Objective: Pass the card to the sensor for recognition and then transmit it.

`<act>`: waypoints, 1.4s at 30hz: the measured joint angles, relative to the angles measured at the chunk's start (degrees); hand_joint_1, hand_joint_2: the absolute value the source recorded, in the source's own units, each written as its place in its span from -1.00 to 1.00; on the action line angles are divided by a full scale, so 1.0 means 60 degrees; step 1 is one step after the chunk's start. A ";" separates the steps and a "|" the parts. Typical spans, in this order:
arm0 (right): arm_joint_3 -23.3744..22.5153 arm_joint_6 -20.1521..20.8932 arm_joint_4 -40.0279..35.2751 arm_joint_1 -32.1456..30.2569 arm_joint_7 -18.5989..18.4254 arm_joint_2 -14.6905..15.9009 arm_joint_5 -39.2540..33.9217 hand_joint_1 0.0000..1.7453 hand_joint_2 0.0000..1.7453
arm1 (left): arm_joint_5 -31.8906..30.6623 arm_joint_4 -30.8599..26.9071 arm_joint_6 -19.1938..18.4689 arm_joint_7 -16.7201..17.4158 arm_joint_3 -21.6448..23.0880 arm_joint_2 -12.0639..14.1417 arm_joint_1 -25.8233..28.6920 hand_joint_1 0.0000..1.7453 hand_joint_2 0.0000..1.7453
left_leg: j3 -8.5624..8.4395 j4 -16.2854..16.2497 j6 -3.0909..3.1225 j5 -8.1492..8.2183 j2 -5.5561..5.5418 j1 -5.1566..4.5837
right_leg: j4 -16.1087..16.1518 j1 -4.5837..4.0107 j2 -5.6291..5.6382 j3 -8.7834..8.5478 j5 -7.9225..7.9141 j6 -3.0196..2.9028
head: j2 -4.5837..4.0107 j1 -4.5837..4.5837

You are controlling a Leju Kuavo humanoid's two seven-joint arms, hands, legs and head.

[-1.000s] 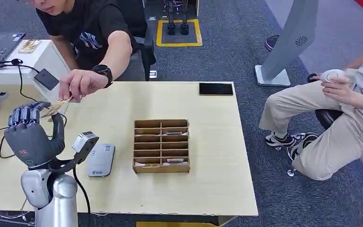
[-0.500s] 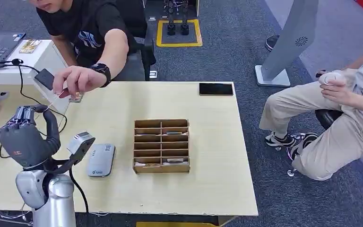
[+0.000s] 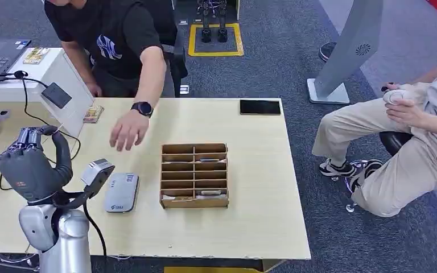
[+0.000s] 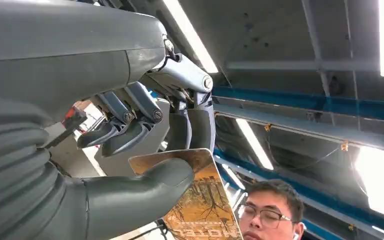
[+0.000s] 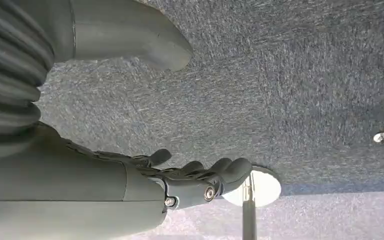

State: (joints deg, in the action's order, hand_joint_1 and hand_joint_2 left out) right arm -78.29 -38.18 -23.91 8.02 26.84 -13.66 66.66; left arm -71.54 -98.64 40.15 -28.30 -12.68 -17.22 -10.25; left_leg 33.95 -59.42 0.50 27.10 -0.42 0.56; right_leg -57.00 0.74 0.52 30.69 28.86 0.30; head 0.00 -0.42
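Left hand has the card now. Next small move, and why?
Probably lower the left hand toward the grey reader on the table. The wrist view shows the card pinched under the thumb, the hand is raised beside the reader, and the person's hand is off the card.

arm (image 3: 62, 239): silver, jointed | left hand (image 3: 31, 165): dark grey (ribbed wrist cover) | wrist camera (image 3: 98, 172): grey box, black cable
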 joint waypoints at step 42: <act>-0.1821 0.0000 -0.2612 -0.0067 0.0375 -0.0849 -0.3686 -1.00 1.00 | -0.0675 0.0685 0.0000 0.1031 0.0335 0.0007 0.0157 1.00 1.00 | 0.0001 0.0000 0.0000 0.0001 0.0004 0.0000 | 0.0002 0.0000 0.0002 0.0002 0.0000 0.0000 | 0.0000 0.0000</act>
State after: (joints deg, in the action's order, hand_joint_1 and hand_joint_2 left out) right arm -89.22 -38.18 -39.58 7.62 29.09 -18.75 44.54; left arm -75.58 -94.53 40.15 -22.12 -10.67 -17.18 -9.31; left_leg 33.95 -59.42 0.50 27.10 -0.39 0.56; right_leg -56.99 0.74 0.53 30.71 28.86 0.30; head 0.00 -0.42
